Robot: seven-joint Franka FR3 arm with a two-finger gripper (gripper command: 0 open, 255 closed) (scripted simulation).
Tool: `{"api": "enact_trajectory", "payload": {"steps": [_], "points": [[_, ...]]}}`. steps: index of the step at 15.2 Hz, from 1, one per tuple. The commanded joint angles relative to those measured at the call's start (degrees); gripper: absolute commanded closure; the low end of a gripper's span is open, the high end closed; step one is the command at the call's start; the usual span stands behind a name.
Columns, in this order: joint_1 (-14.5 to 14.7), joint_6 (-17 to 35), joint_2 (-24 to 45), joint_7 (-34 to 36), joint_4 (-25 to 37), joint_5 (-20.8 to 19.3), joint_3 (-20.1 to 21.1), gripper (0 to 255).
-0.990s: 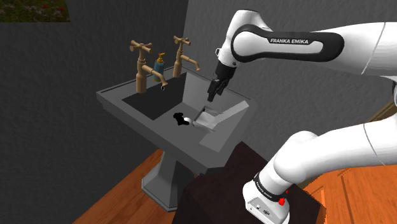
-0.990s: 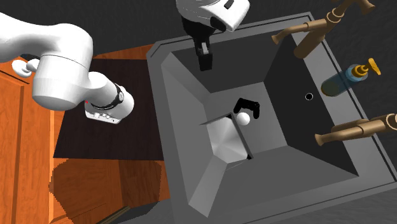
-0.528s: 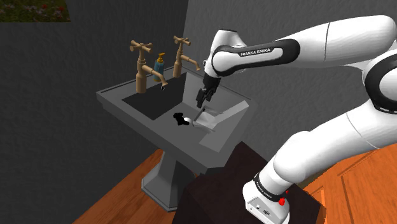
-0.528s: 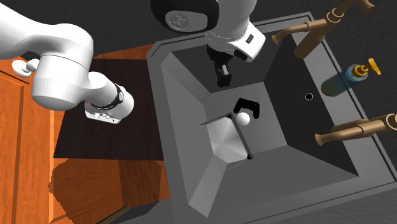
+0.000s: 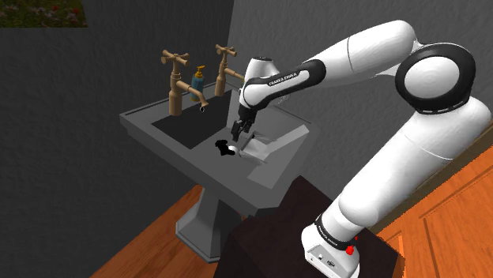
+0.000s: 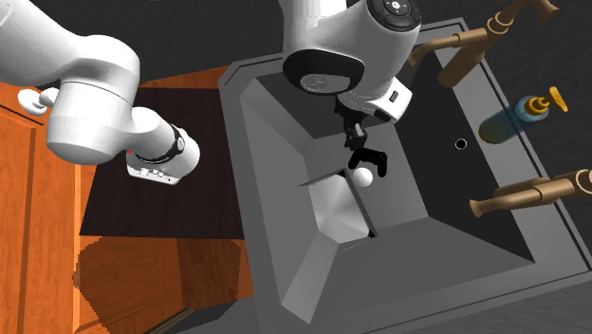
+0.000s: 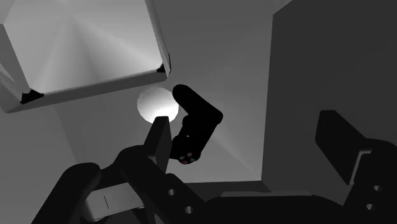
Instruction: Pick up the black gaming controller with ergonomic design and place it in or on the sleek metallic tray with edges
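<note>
Wrist view shows the hand spread open over the controller (shoulder view hides that gap).

Grey sink, brass taps, soap bottle

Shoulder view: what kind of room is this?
Probably a bathroom: a grey pedestal sink, two brass-coloured taps at its back rim, and a soap bottle with a pump between them.

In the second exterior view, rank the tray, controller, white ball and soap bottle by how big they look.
1. tray
2. soap bottle, which is up on the sink's rim and nearer the camera, so it may look oversized
3. controller
4. white ball
</note>
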Motion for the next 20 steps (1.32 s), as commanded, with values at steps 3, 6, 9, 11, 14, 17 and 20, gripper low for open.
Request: {"api": "enact_trajectory", "payload": {"steps": [3,6,9,11,14,17,20], "points": [[-0.33,4.67,9.65,0.02,4.78,-1.69,-0.38,0],[-0.32,7.28,16.44,0.18,8.77,-2.90,-0.81,0],[-0.22,9.23,23.22,0.28,13.41,-3.99,-1.32,0],[-0.17,9.96,24.26,0.33,13.71,-4.11,-1.42,0],[-0.09,11.81,26.11,0.46,13.71,-4.31,-1.54,0],[0.01,13.94,28.40,0.63,13.87,-4.55,-1.71,0],[0.01,13.94,28.40,0.63,13.87,-4.54,-1.71,0]]}}
